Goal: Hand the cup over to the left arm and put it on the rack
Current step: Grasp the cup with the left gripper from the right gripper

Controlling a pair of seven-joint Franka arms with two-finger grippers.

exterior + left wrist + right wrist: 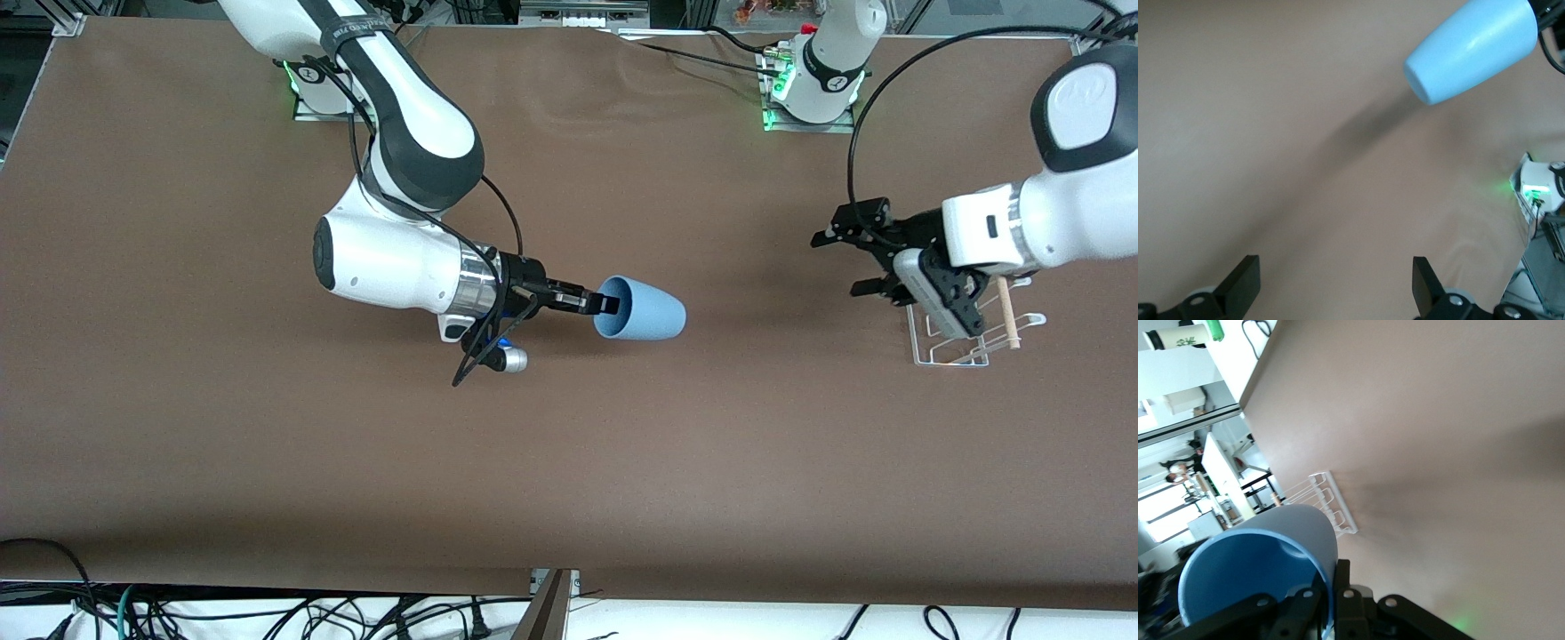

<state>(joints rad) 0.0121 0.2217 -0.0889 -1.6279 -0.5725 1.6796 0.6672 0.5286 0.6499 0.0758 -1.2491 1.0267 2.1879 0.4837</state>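
Brown table, cup pinched, no label

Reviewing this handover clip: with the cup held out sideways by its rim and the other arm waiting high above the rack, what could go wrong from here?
1. The right pincer pinches only the rim wall of the cup, which sticks out sideways over the table; a nudge during the handover could pivot it or make it slip.
2. The left pincer is open well above the rack, clear of its prongs and wooden dowel; only moving down low might snag them.
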